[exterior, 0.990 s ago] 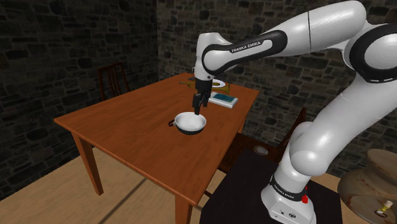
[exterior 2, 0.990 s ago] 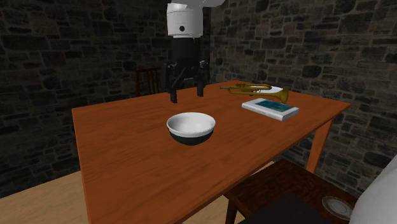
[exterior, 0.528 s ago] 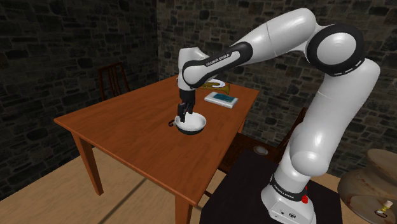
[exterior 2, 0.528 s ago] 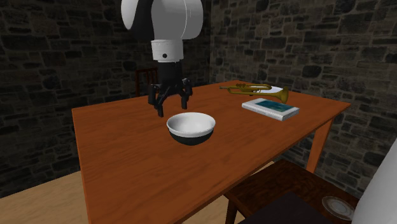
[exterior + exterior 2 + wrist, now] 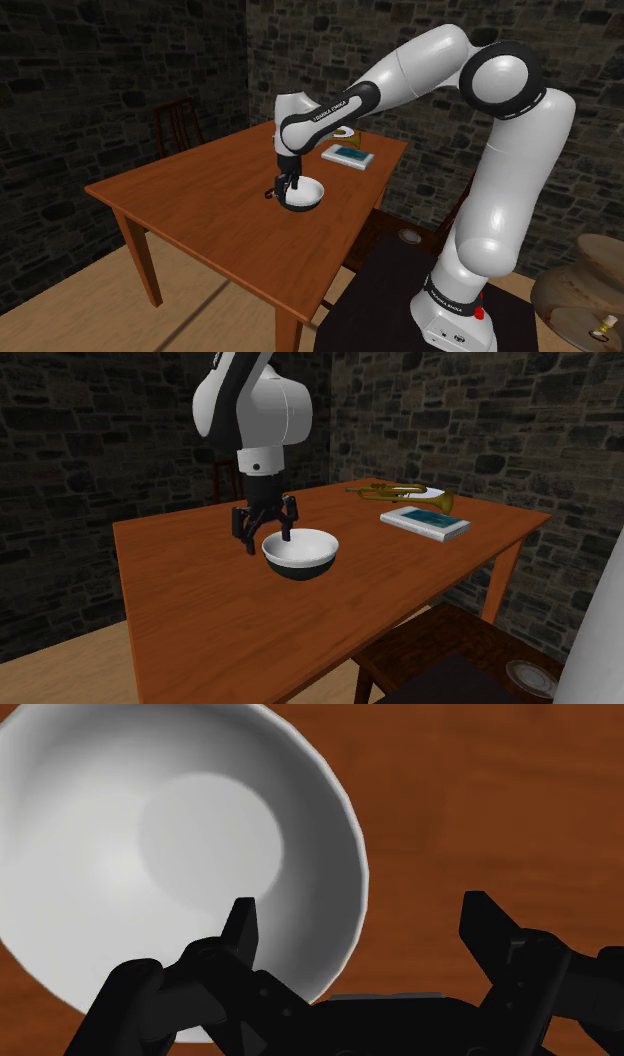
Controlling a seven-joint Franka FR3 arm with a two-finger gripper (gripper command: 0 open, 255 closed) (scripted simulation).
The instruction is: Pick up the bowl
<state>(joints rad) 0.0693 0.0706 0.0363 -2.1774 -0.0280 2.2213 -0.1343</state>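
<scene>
- The bowl (image 5: 302, 552), white inside and black outside, sits upright on the wooden worktop (image 5: 220, 622), near its middle.
- In the wrist view the bowl's (image 5: 170, 844) pale inside has a round, flat floor, and its rim curves down between the two fingers.
- The black gripper (image 5: 267, 539) points straight down at the side of the bowl on the second exterior view's left, its jaws spread wide and holding nothing.
- One finger (image 5: 240, 919) hangs over the bowl's inside just past the rim. The other finger (image 5: 485, 919) hangs outside it, over bare wood (image 5: 480, 794). I cannot tell whether either touches the rim.
- In the shoulder view the gripper (image 5: 287, 185) is low at the bowl's (image 5: 306, 193) left edge, and the white arm (image 5: 420, 70) arches over from the black stand (image 5: 400, 300).
- Farther along the worktop, well apart from the bowl, a book (image 5: 425, 522) lies flat. A brass trumpet (image 5: 410, 492) lies just beyond it.
- A wooden chair (image 5: 178, 125) stands at the far side, in front of dark stone walls (image 5: 520, 422).
</scene>
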